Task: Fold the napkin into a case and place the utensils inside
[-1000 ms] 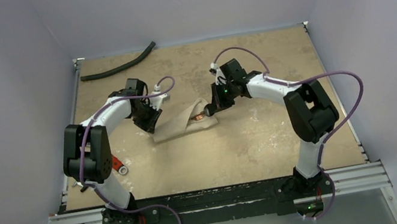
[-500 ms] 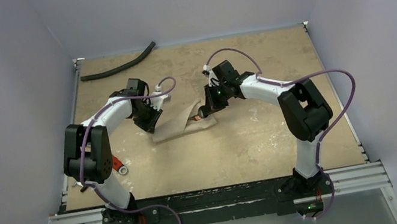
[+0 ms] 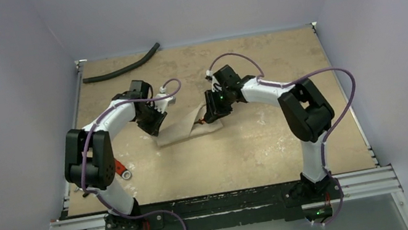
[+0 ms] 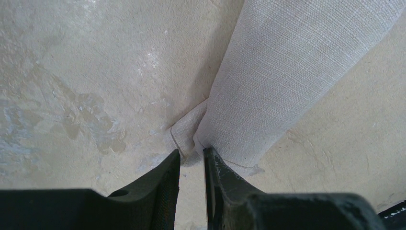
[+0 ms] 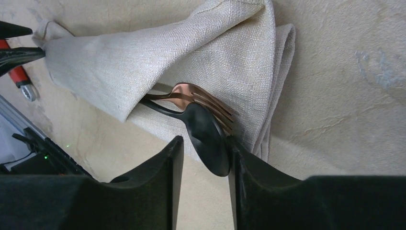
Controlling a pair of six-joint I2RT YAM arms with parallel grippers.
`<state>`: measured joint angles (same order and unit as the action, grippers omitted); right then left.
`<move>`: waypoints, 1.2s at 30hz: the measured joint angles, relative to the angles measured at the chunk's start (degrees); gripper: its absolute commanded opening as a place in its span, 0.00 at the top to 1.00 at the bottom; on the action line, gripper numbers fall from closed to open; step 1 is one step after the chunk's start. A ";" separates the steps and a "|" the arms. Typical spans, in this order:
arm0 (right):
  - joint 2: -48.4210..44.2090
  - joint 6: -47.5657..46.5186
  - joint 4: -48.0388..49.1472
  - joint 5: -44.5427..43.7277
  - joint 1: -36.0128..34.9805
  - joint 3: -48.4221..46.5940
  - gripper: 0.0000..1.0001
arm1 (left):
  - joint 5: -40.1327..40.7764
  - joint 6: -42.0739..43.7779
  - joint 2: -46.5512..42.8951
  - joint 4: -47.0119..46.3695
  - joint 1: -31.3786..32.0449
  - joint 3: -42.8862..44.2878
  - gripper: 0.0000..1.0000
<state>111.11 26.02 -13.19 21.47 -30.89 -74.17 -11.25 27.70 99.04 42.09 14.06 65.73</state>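
Note:
The napkin (image 3: 182, 129) lies mid-table, folded into a tapered case (image 5: 191, 52). The utensils stick out of its wide end: a copper fork (image 5: 206, 98) and, over it, a spoon with a dark bowl (image 5: 208, 143). Their handles are hidden under the cloth flap. My right gripper (image 5: 205, 140) stands open around the spoon bowl, which touches the right finger and leaves a gap on the left. My left gripper (image 4: 191, 152) is at the narrow end of the napkin (image 4: 287, 72), its jaws nearly together and pinching the cloth's corner. In the top view the left gripper (image 3: 157, 128) and right gripper (image 3: 208, 117) flank the cloth.
A long black curved hose (image 3: 122, 69) lies at the table's back left. A small red-handled tool (image 3: 122, 169) sits near the left arm's elbow by the left edge, and the red-handled tool (image 5: 19, 76) shows in the right wrist view too.
My right gripper has shifted left toward the napkin's wide end and opened, letting go of the spoon. The left gripper and the cloth have stayed put.

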 measured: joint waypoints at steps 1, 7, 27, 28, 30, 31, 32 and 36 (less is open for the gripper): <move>0.11 0.07 -0.24 -0.44 -0.20 -0.24 0.50 | 0.00 0.07 -0.17 -0.02 0.00 0.00 0.77; -1.16 -0.31 -2.23 -4.13 -0.92 -1.25 0.39 | 0.00 0.46 -0.50 -0.02 0.00 0.00 0.77; -8.33 -0.07 -4.24 -11.65 -1.27 2.05 0.60 | 0.00 0.52 -0.61 0.00 0.00 0.00 0.77; -8.07 -0.09 -4.17 -11.72 -1.40 2.05 0.62 | -0.02 0.52 -0.61 -0.02 0.00 0.00 0.77; -7.48 -0.07 -4.09 -11.78 -1.70 1.84 0.65 | -0.02 0.52 -0.61 -0.02 0.00 0.00 0.77; -7.13 -0.04 -3.93 -11.78 -1.86 1.68 0.66 | -0.02 0.52 -0.61 0.00 0.00 0.00 0.77; -6.73 0.00 -3.80 -11.78 -1.99 1.55 0.68 | -0.02 0.52 -0.61 0.00 0.00 0.00 0.77; -4.90 0.09 -3.13 -11.78 -2.45 0.92 0.73 | 0.00 0.52 -0.61 0.00 0.00 0.00 0.76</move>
<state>106.21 26.11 -16.32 9.69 -33.34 -73.25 -11.25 28.23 98.43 42.09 14.06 65.73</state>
